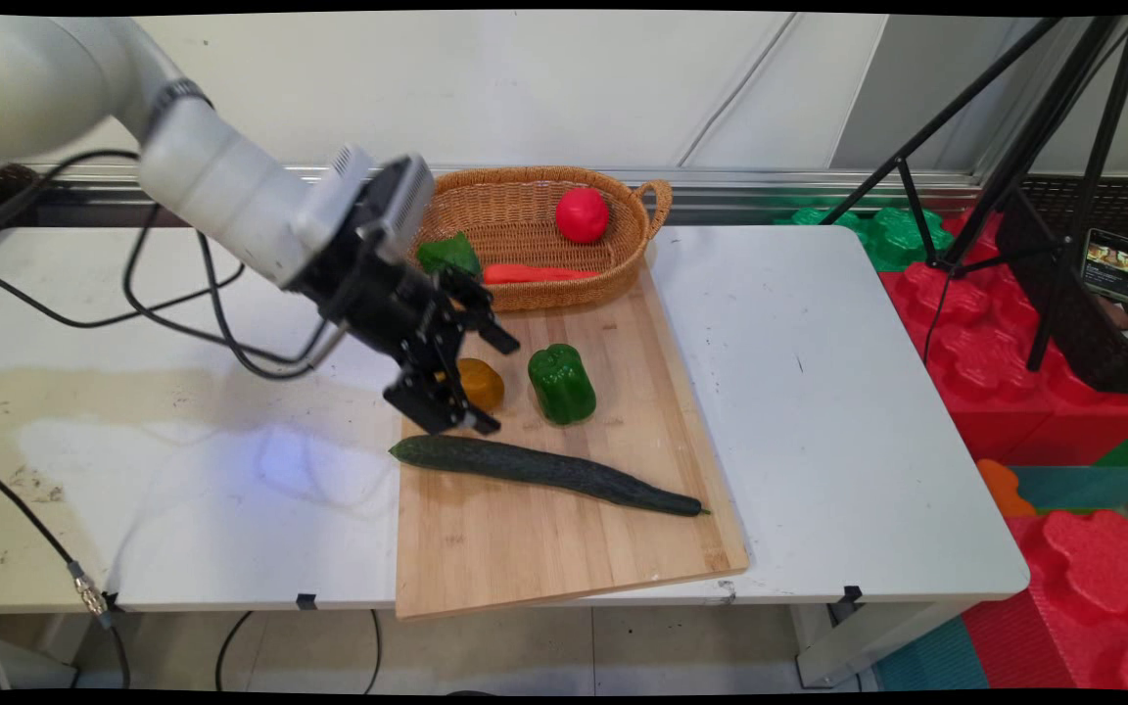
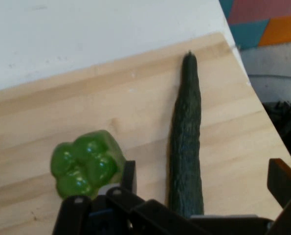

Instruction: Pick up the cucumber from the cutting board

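Note:
My black gripper point(image 1: 493, 385) hangs open low over the left part of a wooden cutting board point(image 1: 564, 548). A small orange-yellow vegetable point(image 1: 482, 383) lies right behind the fingers in the main view and is partly covered by them; the hand view does not show it. A green bell pepper point(image 1: 561, 383) stands just to its right. A long dark cucumber point(image 1: 544, 473) lies across the board below the gripper. In the hand view the gripper point(image 2: 205, 177) spreads wide, with the cucumber point(image 2: 186, 142) running up between the fingers and the pepper point(image 2: 85, 163) beside the left finger point(image 2: 129, 175).
A wicker basket point(image 1: 525, 201) at the board's far end holds a red tomato point(image 1: 582, 214), a red carrot-like piece point(image 1: 530, 274) and a green vegetable point(image 1: 448, 255). Black cables point(image 1: 172, 313) trail over the table's left. A tripod point(image 1: 1014, 166) and foam blocks point(image 1: 1014, 372) stand to the right.

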Controlling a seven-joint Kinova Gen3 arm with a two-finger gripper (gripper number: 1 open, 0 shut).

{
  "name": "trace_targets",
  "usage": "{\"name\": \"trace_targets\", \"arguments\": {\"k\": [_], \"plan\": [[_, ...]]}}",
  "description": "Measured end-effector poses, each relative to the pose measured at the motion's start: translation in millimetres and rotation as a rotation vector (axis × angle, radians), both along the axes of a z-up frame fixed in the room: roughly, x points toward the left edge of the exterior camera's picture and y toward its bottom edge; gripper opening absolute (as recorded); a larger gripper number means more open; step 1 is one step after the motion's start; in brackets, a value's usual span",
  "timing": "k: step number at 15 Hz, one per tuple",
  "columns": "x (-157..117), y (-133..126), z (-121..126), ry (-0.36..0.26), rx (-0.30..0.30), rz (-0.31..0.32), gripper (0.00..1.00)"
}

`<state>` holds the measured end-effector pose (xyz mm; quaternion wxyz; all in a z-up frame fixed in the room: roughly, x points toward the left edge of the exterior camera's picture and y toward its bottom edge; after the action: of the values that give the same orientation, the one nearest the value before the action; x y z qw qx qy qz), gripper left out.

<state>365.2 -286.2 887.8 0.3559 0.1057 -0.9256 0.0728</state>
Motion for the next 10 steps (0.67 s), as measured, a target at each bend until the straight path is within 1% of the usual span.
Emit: {"name": "trace_targets", "arguments": {"k": [10], "plan": [[-39, -3, -58, -0.083, 0.027, -0.061, 1.00]]}}
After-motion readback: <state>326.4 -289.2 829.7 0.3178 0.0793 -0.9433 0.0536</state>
